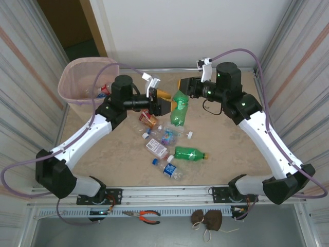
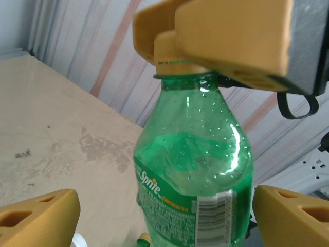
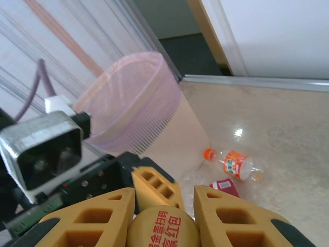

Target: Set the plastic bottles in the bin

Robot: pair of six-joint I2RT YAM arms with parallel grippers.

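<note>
A green Sprite bottle (image 1: 178, 110) (image 2: 195, 170) hangs above the table's middle. My right gripper (image 1: 184, 85) (image 3: 162, 216) is shut on its yellow cap (image 3: 163, 231). My left gripper (image 1: 165, 101) (image 2: 164, 216) is open, its yellow fingers (image 2: 38, 218) standing apart on either side of the bottle's body without touching it. The pale pink bin (image 1: 85, 80) (image 3: 128, 103) stands at the back left corner with a bottle (image 1: 103, 90) inside. More plastic bottles lie on the table: a green one (image 1: 190, 153), a brown one (image 1: 149, 119), a white-labelled one (image 1: 156, 148) and a blue-capped one (image 1: 167, 167).
An orange-labelled bottle (image 3: 236, 164) lies on the table near the bin's base. Corrugated walls (image 1: 31, 77) close in both sides. Pliers (image 1: 148, 216) and a small brown bag (image 1: 208, 220) lie below the arm bases, off the table.
</note>
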